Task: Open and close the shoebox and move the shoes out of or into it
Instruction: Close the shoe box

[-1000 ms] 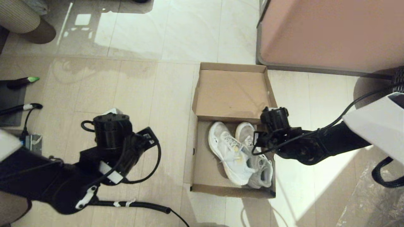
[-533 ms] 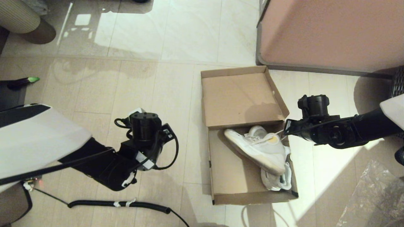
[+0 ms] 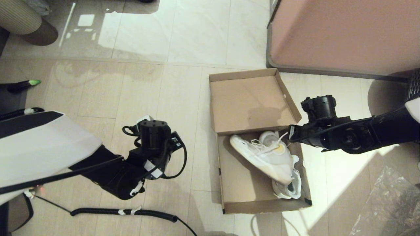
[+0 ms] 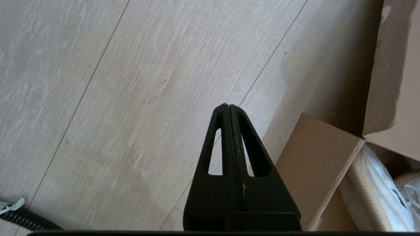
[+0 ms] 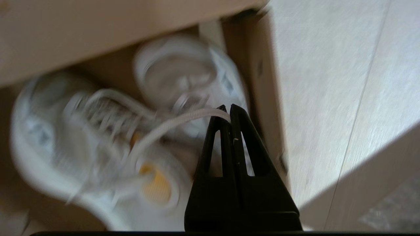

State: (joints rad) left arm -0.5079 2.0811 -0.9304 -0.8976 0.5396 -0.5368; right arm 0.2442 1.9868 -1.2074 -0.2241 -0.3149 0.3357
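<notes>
The brown cardboard shoebox (image 3: 236, 178) lies open on the floor, its lid (image 3: 251, 101) folded back flat. Two white sneakers are inside. One sneaker (image 3: 262, 157) is tilted up and lies across the other sneaker (image 3: 288, 188), which rests along the box's right wall. My right gripper (image 3: 291, 133) (image 5: 228, 109) hangs over the box's right edge, shut on a white lace (image 5: 170, 124) of the raised sneaker. My left gripper (image 4: 228, 106) hangs shut and empty above the floor left of the box.
A large pinkish-brown cabinet (image 3: 344, 32) with a grey edge stands behind the box to the right. A black coiled cable (image 3: 131, 212) runs along the floor near the front. Crinkled plastic sheet (image 3: 387, 206) lies at the front right.
The right gripper rose and pulled one sneaker up by its lace, dragging the box rightward and turning it slightly. The left arm swung closer to the box.
</notes>
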